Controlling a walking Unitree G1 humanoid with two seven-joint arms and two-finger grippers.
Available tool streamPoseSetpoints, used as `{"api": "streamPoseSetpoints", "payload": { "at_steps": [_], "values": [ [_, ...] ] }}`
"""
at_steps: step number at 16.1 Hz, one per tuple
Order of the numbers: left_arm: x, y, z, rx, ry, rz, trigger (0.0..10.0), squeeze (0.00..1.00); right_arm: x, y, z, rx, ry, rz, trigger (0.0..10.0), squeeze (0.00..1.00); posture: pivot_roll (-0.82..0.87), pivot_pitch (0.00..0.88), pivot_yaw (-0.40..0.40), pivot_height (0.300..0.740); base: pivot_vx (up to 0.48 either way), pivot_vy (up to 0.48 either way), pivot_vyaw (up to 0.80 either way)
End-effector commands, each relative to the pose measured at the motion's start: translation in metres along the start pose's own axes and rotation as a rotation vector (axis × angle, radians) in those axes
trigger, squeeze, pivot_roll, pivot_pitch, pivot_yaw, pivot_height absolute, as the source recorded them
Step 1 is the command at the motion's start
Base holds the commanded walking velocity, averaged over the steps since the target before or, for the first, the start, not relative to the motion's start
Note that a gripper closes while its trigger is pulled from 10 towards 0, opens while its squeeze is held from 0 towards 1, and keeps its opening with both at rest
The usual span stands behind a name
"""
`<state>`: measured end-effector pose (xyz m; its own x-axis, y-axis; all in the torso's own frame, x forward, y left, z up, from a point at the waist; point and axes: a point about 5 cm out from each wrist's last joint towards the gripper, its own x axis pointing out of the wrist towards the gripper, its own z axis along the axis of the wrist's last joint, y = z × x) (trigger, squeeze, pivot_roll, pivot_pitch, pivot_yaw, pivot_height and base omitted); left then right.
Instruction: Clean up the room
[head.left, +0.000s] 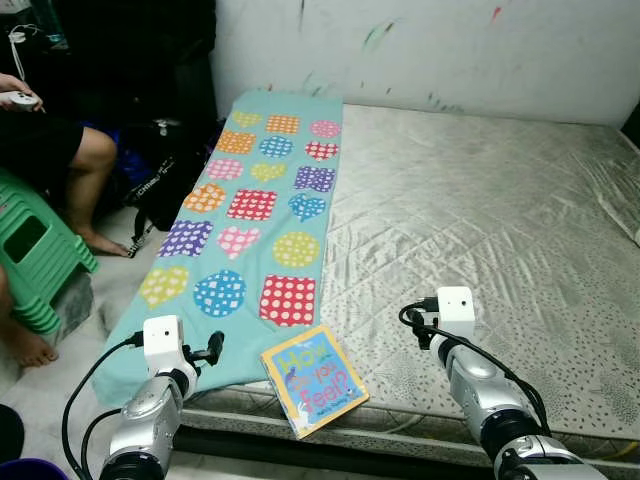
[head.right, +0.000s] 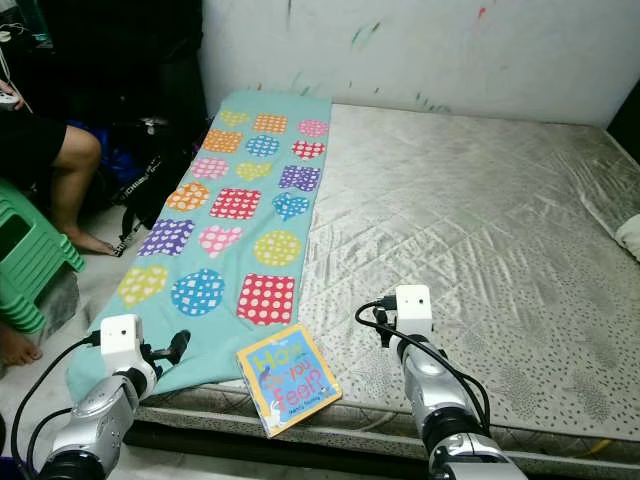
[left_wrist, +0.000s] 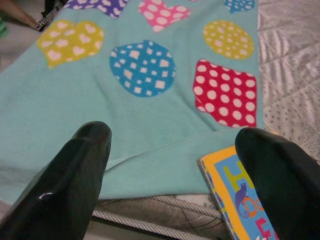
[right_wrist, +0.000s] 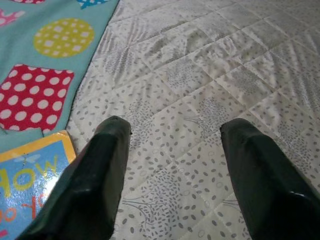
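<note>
A bare quilted mattress (head.left: 480, 230) lies against a paint-smeared white wall (head.left: 450, 50); green plastic stools (head.left: 35, 250) stand stacked alongside.

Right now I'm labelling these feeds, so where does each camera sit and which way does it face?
Left eye, on the head: looks forward and down over the mattress; both silver arms show.
Right eye: same scene, slightly offset.
Left wrist: looks along the open left gripper at the teal blanket.
Right wrist: looks along the open right gripper at the mattress.
Shared: the book shows in all four.
</note>
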<state>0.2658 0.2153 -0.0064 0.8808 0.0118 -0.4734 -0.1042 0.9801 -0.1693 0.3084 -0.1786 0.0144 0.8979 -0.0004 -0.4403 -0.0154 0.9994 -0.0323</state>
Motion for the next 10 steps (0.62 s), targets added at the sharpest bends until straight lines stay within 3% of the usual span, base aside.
{"api": "streamPoseSetpoints", "payload": {
  "at_steps": [1,10],
  "values": [
    [0.0017,0.0,0.0051,0.004,-0.018,-0.012,10.0,0.0,0.001,-0.0011,0.0036,0.016,-0.016,-0.01,10.0,1.0,-0.07,0.0,-0.021,0.74,0.0,0.0,0.0],
    [0.0032,0.001,0.004,0.002,-0.013,-0.011,10.0,0.0,0.0011,-0.0021,0.0038,0.019,-0.026,-0.031,10.0,1.0,-0.07,0.0,-0.021,0.74,0.0,0.0,0.0]
  ]
}}
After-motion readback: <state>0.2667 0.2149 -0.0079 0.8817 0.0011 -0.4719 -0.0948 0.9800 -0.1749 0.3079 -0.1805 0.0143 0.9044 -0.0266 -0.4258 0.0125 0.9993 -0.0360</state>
